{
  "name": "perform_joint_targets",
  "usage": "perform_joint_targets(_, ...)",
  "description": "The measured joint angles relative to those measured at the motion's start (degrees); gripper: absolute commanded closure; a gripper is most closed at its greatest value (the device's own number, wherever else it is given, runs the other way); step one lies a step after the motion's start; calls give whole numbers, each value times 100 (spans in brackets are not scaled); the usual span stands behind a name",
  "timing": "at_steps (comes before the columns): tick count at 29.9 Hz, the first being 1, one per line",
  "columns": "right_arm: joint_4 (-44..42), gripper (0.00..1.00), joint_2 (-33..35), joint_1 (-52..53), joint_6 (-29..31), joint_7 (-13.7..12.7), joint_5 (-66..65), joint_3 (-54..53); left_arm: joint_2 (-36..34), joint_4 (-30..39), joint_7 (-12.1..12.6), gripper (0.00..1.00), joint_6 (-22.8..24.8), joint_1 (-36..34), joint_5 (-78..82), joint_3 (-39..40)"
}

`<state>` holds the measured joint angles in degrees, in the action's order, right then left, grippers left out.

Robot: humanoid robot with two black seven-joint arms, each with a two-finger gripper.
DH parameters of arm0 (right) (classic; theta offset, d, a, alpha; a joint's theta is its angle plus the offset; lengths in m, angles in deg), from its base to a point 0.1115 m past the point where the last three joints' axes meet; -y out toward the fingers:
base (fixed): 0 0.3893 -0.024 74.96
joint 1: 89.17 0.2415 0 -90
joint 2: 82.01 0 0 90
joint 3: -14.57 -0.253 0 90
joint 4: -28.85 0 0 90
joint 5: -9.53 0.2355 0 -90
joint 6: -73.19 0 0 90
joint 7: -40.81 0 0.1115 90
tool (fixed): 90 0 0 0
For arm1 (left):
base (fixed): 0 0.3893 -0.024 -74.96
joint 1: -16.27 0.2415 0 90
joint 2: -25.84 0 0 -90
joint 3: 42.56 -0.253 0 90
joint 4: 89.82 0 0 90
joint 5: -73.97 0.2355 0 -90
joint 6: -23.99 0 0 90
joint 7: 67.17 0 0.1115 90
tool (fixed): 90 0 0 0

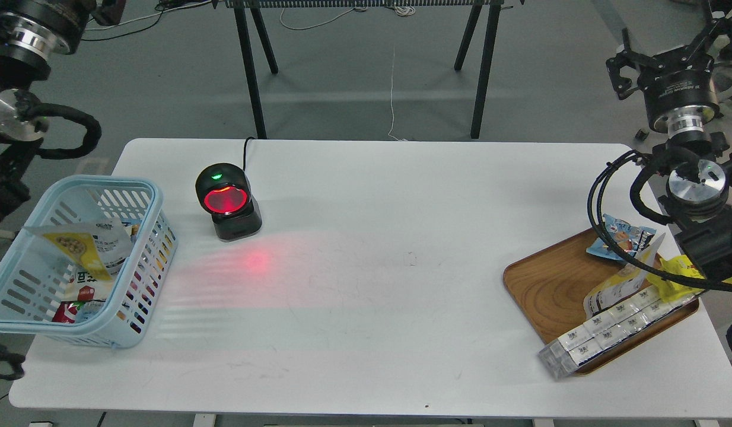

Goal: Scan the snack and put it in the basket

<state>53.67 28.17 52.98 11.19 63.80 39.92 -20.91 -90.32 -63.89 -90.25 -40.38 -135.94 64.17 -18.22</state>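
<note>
At nine o'clock, the open basket [142, 196] shows nearly all of the snack [87, 246] and parts of the packets beneath it. At eleven, the left arm [28, 35] runs off frame, its gripper partly unseen. At three, cables [603, 231] and the right arm [692, 178] cover the tray [550, 284] packets.

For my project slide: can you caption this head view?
Snack pouch lies in the blue basket left of the glowing scanner; more packets wait on the wooden tray.
</note>
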Motion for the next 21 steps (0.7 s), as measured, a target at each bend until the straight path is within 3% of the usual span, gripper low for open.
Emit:
perform_joint_targets(6, -832, 1, -435, 261, 0, -233, -6, 13, 912, -765, 372, 13, 49, 226, -114, 936)
perform_joint_targets(12, -895, 1, -574, 289, 0, -200, -8, 3, 1254, -800, 400, 9, 213, 528, -225, 1288)
perform_joint_targets(15, -899, 1, -590, 294, 0, -191, -7, 1, 1345, -800, 400, 1, 233, 665, -338, 1300)
perform_joint_targets(21, -880, 1, -603, 432, 0, -190, -8, 3, 1515, -776, 371, 1, 237, 872, -383, 1247)
